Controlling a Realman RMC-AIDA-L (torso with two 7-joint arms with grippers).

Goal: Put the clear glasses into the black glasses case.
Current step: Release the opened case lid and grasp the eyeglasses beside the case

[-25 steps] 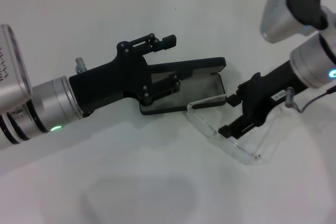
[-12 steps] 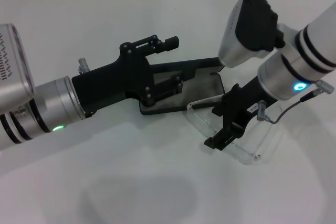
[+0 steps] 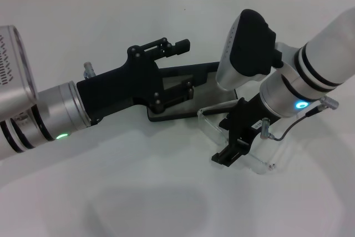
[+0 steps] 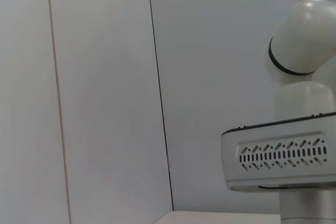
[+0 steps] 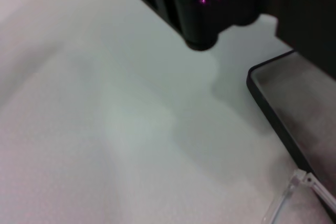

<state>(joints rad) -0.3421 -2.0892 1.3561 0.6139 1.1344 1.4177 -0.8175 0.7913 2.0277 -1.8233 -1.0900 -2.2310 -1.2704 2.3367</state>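
Head view: black glasses case [image 3: 213,84] lies open near the worktop's middle, lid up at the far side; left gripper [image 3: 178,65] over it, fingers spread, holding nothing. Clear glasses [image 3: 236,140] lie just beside the case's near right corner, long axis running toward the near right edge. Right gripper [image 3: 236,137] sits directly at them, the nearer arm; it is open, not yet holding them. Left wrist view: wall and part of a white robot arm. Right wrist view: case corner and a glasses tip.
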